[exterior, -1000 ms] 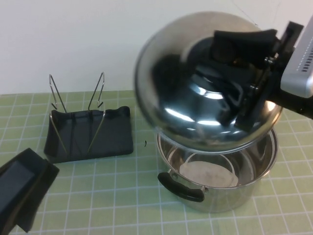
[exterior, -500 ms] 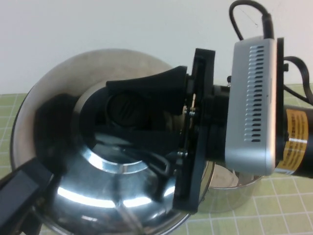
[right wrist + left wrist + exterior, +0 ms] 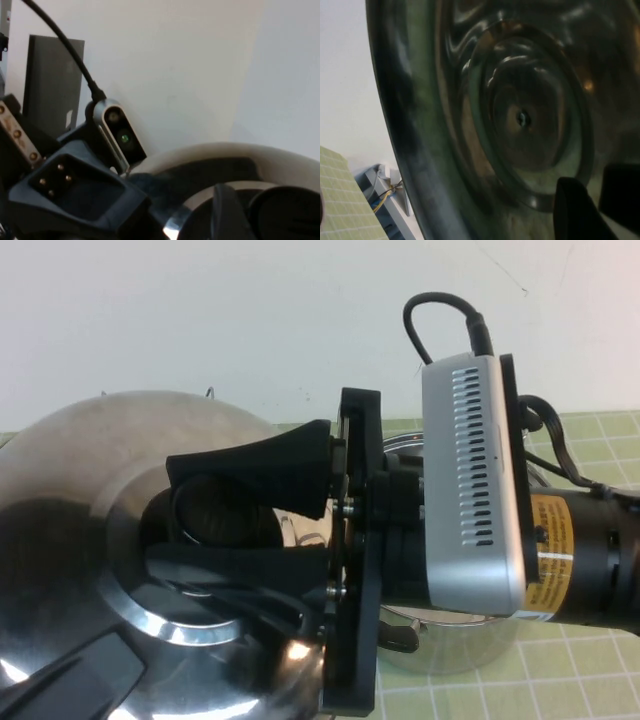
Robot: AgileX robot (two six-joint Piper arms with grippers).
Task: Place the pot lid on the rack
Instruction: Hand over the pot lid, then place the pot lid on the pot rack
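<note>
The shiny steel pot lid is held on edge at the left of the high view, dome toward the camera. My right gripper is shut on its black knob; the knob and one finger show in the right wrist view. The rack is almost wholly hidden behind the lid; only a wire tip shows above the rim. My left gripper is raised at the front left, closing and nearly shut. The left wrist view is filled by the lid's underside, with that gripper close to it.
The deep steel pot with a black handle stands on the green checked mat at the right, behind my right arm. A white wall lies behind. The left arm's camera housing shows in the right wrist view.
My right gripper has carried the lid from above the pot leftward and down, so it now covers the rack. The left gripper has stayed at the front left.
</note>
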